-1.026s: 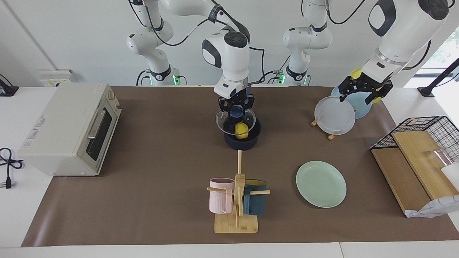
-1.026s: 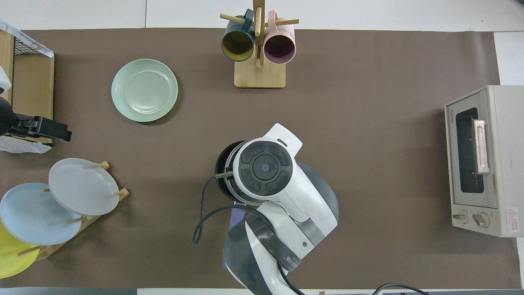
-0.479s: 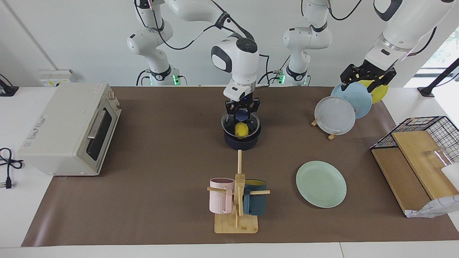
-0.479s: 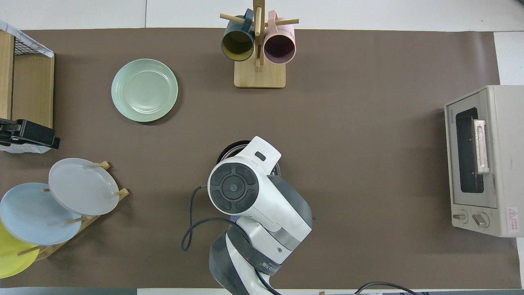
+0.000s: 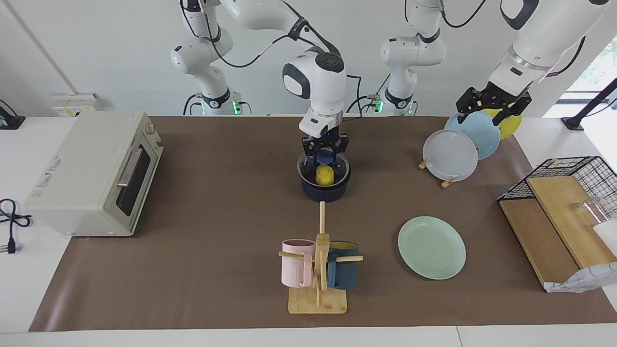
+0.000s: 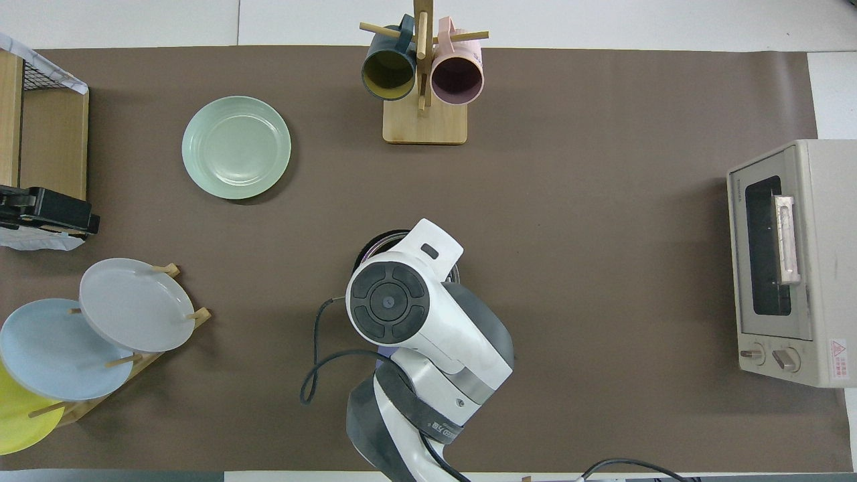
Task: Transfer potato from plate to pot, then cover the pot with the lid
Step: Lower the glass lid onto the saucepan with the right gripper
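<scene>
The right claw, clamped on the lid, has lowered it onto the pot.

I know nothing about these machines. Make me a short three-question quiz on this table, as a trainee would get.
1. True or false: the potato lies on the mint-green plate.
2. What is the right claw shut on?
A. a mug
B. the lid by its blue knob
C. the toaster oven's handle
3. Fill in: the left claw hangs open over the rack of upright ____.

Key
1. False: it sits in the pot; the plate is bare.
2. B; the lid lies on the pot.
3. plates
</scene>
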Controlling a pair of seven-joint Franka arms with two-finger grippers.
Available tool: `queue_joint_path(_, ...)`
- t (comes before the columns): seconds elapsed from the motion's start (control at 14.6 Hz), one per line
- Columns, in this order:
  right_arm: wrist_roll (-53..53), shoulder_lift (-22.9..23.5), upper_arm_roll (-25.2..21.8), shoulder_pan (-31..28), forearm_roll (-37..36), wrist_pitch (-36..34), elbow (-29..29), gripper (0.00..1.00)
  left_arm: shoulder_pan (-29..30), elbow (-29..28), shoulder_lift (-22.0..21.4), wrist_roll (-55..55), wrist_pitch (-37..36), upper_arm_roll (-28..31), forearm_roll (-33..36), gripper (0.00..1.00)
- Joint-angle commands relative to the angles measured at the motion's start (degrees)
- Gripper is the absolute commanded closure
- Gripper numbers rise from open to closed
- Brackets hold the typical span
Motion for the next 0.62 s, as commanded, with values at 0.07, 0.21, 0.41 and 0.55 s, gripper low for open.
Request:
queue_joint_path(0.07, 0.96, -0.14, 0.54, -0.63, 2.01, 1.16, -1.18, 1.00, 1.04, -0.23, -1.20, -2.28, -2.66, -1.32, 1.02, 0.00)
queue_joint_path(0.21, 0.96, -0.14, 0.54, -0.63, 2.91, 1.95, -1.27, 1.00, 1.04, -0.23, -1.20, -2.19, -2.66, -1.32, 1.02, 0.00)
queue_joint_path(0.41, 0.61, -0.14, 0.54, -0.81, 2.91, 2.83, -1.36, 1.00, 1.04, -0.40, -1.46, -2.54, -3.18, -1.23, 0.85, 0.00)
queue_joint_path(0.55, -0.78, -0.14, 0.54, -1.07, 2.82, 3.53, -1.71, 1.00, 0.78, -0.49, -1.46, -3.15, -3.45, -1.23, 0.76, 0.00)
